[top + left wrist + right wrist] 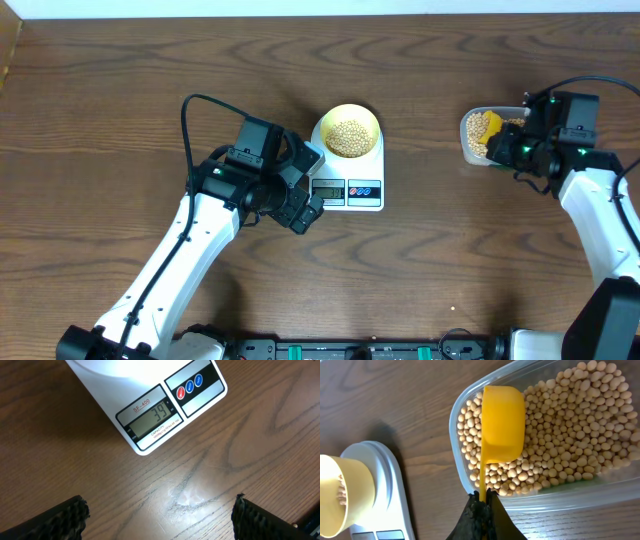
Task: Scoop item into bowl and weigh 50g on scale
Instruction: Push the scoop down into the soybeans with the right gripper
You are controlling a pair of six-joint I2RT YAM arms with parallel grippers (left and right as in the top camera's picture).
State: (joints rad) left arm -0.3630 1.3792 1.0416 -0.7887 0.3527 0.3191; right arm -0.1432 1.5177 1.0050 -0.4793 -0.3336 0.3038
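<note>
A pale yellow-green bowl (349,122) holding tan beans (348,138) stands on the white scale (372,168); it also shows in the right wrist view as bowl (340,490) on scale (382,472). The scale's display (152,417) reads 39. My left gripper (308,188) sits at the scale's front left, open over bare table (160,517), nothing between its fingers (60,522). My right gripper (482,497) is shut on the handle of a yellow scoop (502,422), whose cup rests over the beans (570,435) in a clear container (455,420).
The clear container (467,135) stands at the right of the wooden table (450,250), apart from the scale. Red and blue buttons (190,386) sit beside the display. A black cable (190,120) loops behind the left arm.
</note>
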